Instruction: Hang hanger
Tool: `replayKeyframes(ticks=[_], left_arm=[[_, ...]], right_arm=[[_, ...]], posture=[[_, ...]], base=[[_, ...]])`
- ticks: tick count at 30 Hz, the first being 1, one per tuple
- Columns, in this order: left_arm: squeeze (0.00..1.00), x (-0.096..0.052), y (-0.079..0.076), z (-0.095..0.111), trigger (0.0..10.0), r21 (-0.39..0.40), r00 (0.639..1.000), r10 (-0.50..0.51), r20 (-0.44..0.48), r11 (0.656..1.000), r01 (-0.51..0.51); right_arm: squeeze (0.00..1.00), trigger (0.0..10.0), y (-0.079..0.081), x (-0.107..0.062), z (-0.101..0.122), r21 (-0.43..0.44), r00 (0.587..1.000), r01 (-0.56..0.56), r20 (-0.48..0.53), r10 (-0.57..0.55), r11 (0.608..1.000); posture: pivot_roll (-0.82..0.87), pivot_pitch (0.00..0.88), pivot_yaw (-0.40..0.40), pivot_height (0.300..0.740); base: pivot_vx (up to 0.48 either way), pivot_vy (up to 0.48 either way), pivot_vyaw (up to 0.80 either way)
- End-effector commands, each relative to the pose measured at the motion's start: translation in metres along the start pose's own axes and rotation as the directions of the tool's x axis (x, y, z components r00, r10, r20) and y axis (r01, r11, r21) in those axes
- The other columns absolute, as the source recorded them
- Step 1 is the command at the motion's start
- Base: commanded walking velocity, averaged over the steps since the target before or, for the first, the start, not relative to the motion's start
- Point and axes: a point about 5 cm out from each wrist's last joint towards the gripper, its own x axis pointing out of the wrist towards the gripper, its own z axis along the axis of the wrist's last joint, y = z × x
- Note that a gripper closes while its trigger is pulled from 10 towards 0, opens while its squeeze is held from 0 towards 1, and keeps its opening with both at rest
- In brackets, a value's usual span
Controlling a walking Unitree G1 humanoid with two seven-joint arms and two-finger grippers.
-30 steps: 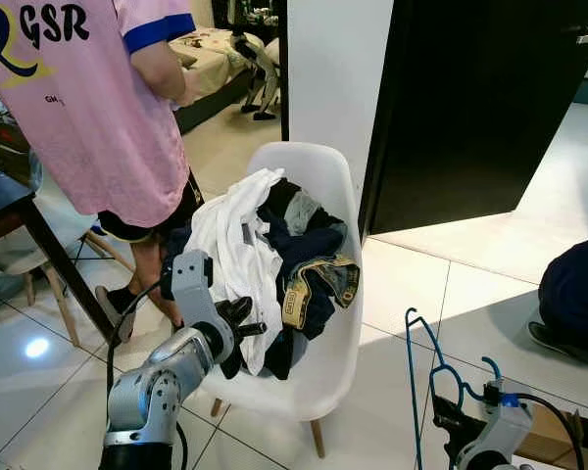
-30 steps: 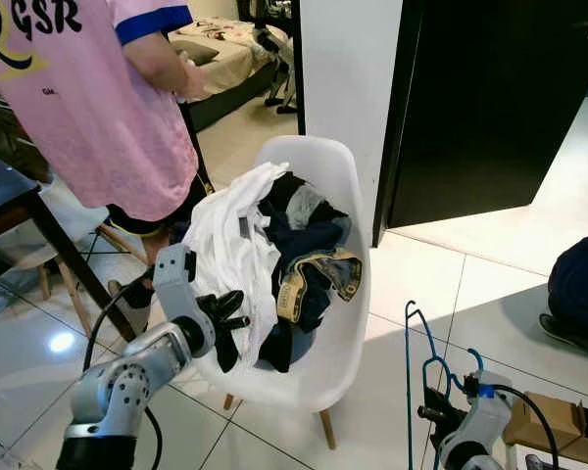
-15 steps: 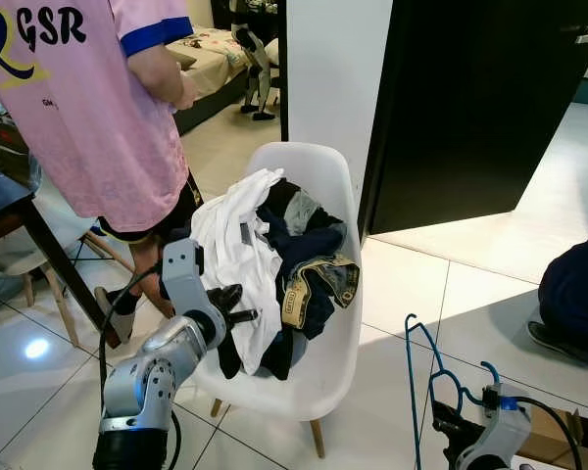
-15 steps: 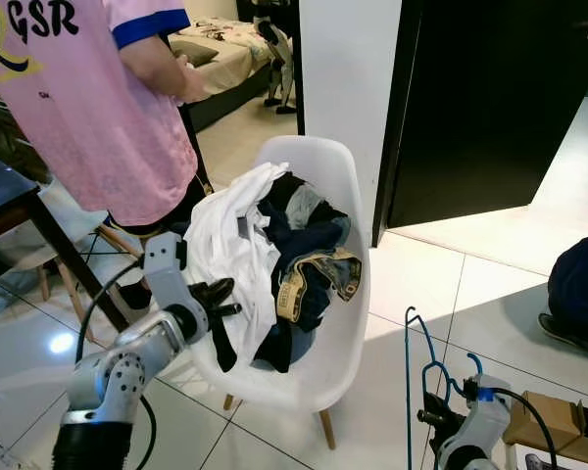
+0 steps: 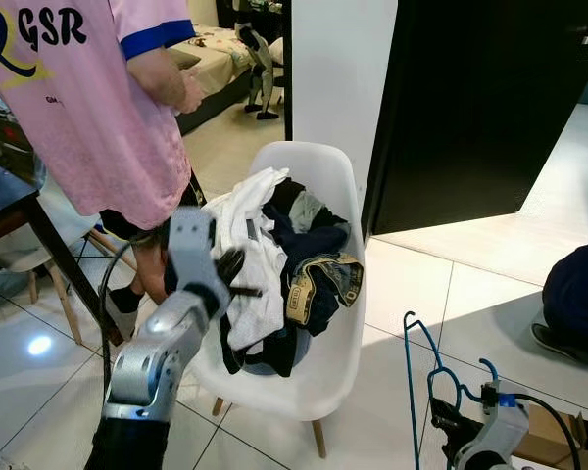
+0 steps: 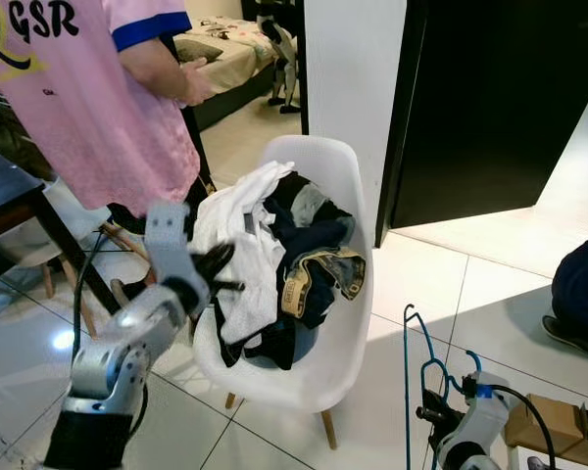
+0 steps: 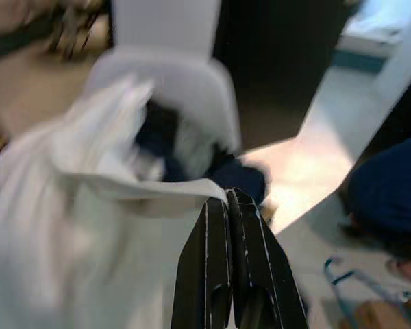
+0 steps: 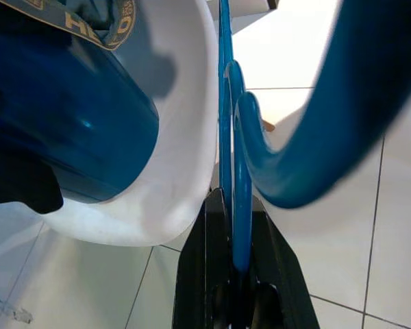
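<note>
Hanger first: blue wire coat hanger [image 5: 423,377] sits in my right gripper [image 8: 234,271], low and to the right of the white moulded plastic chair [image 5: 318,181], over the pale tiled floor [image 5: 402,284]. Right wrist view shows the jaws narrow, black fingers [image 8: 204,264] pressed either side of the blue wire, w/ the hook curving up past the lens. Hanger stands roughly upright, apart from the chair.

Chair is my ref pt. Its seat holds a heap of clothes: white crumpled shirt [image 5: 245,245] on the side nearer my left arm, dark navy garments [image 5: 309,255] beside it, one w/ a gold-lettered waistband [image 5: 318,279] drooping over the front. A blue rounded item [image 8: 75,130] lies low in the seat under the pile.

Left gripper [image 5: 237,277] is up at the chair's front-left edge, right against the white shirt. Left wrist view is blurred, but the jaws look closed tight, fingers [image 7: 250,240] together, w/ a fold of white cloth at the tips; can't tell if any is actually pinched.

Person in a pink T-shirt w/ blue sleeve trim [image 5: 88,98] stands just left of the chair, next to a dark bench [image 5: 5,196]. Behind the chair: white wall [image 5: 338,69] and a black door [image 5: 480,98]. Someone in dark blue [image 5: 576,289] sits on the floor well to the chair's right.
</note>
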Motion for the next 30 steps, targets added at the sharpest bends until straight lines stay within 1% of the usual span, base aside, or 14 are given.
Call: replayKeyframes(ticks=[1, 3, 4, 5, 10, 18, 19, 20, 22, 23, 24, 27, 29, 30], left_arm=[[0.00, 0.001, 0.000, 0.012, 0.0, 0.041, 0.999, -0.008, 0.044, 0.999, 0.007], [0.00, 0.003, 0.004, 0.025, 0.0, 0.073, 0.996, 0.005, 0.092, 0.997, -0.012], [0.00, 0.004, 0.009, 0.040, 0.0, 0.106, 0.989, 0.027, 0.143, 0.993, -0.043], [0.00, 0.004, 0.009, 0.040, 0.0, 0.106, 0.989, 0.027, 0.143, 0.993, -0.043], [0.00, 0.005, 0.031, 0.077, 0.0, 0.178, 0.955, 0.114, 0.273, 0.970, -0.167], [0.00, 0.004, 0.039, 0.087, 0.0, 0.198, 0.940, 0.142, 0.309, 0.957, -0.210], [0.00, 0.001, 0.048, 0.093, 0.0, 0.212, 0.925, 0.185, 0.332, 0.941, -0.264], [0.00, -0.008, 0.072, 0.104, 0.0, 0.214, 0.881, 0.299, 0.367, 0.894, -0.393], [0.00, -0.008, 0.072, 0.104, 0.0, 0.214, 0.881, 0.299, 0.367, 0.894, -0.393], [0.00, -0.021, 0.098, 0.113, 0.0, 0.205, 0.820, 0.416, 0.393, 0.830, -0.519], [0.00, -0.031, 0.114, 0.119, 0.0, 0.194, 0.770, 0.488, 0.410, 0.779, -0.597], [0.00, -0.031, 0.114, 0.119, 0.0, 0.194, 0.770, 0.488, 0.410, 0.779, -0.597], [0.00, -0.059, 0.153, 0.112, 0.0, 0.189, 0.666, 0.638, 0.386, 0.652, -0.734], [0.00, -0.059, 0.153, 0.112, 0.0, 0.189, 0.666, 0.638, 0.386, 0.652, -0.734]], right_arm=[[0.00, 10.0, -0.002, -0.001, -0.002, 0.011, 1.000, 0.006, -0.002, -0.006, 1.000], [0.00, 10.0, -0.002, -0.001, -0.003, 0.011, 1.000, 0.007, -0.002, -0.007, 1.000], [0.00, 10.0, -0.002, -0.001, -0.003, 0.012, 1.000, 0.007, -0.002, -0.007, 1.000], [0.00, 10.0, -0.002, -0.001, -0.003, 0.012, 1.000, 0.007, -0.002, -0.007, 1.000], [0.00, 10.0, -0.002, 0.000, -0.003, 0.013, 1.000, 0.007, -0.003, -0.007, 1.000], [0.00, 10.0, -0.002, 0.000, -0.003, 0.013, 1.000, 0.007, -0.004, -0.007, 1.000], [0.00, 10.0, -0.002, 0.000, -0.004, 0.013, 1.000, 0.007, -0.004, -0.007, 1.000], [0.00, 10.0, -0.002, 0.000, -0.004, 0.014, 1.000, 0.007, -0.004, -0.007, 1.000], [0.00, 10.0, -0.002, 0.000, -0.004, 0.014, 1.000, 0.007, -0.004, -0.007, 1.000], [0.00, 10.0, -0.002, 0.000, -0.005, 0.014, 1.000, 0.006, -0.005, -0.006, 1.000], [0.00, 10.0, -0.002, 0.000, -0.005, 0.014, 1.000, 0.006, -0.006, -0.006, 1.000], [0.00, 10.0, -0.002, 0.000, -0.005, 0.014, 1.000, 0.006, -0.006, -0.006, 1.000], [0.00, 10.0, -0.002, -0.001, -0.005, 0.015, 1.000, 0.002, -0.009, -0.002, 1.000], [0.00, 10.0, -0.002, -0.001, -0.005, 0.015, 1.000, 0.002, -0.009, -0.002, 1.000]], posture=[[-0.03, 0.000, 0.035, 0.740], [-0.03, 0.000, 0.036, 0.740], [-0.03, 0.000, 0.036, 0.740], [-0.03, 0.000, 0.036, 0.740], [-0.03, 0.000, 0.036, 0.740], [-0.03, 0.000, 0.036, 0.740], [-0.03, 0.000, 0.038, 0.740], [-0.03, 0.000, 0.039, 0.740], [-0.03, 0.000, 0.039, 0.740], [-0.02, 0.000, 0.037, 0.740], [-0.02, 0.000, 0.037, 0.740], [-0.02, 0.000, 0.037, 0.740], [-0.01, 0.000, 0.035, 0.740], [-0.01, 0.000, 0.035, 0.740]], base=[[0.000, 0.000, 0.00], [0.000, 0.000, 0.00], [0.000, 0.000, 0.00], [0.000, 0.000, 0.00], [0.000, 0.000, 0.00], [0.000, 0.000, 0.00], [0.000, 0.000, 0.00], [0.000, 0.000, 0.00], [0.000, 0.000, 0.00], [0.000, 0.000, 0.00], [0.000, 0.000, 0.00], [0.000, 0.000, 0.00], [0.000, 0.000, 0.00], [0.000, 0.000, 0.00]])
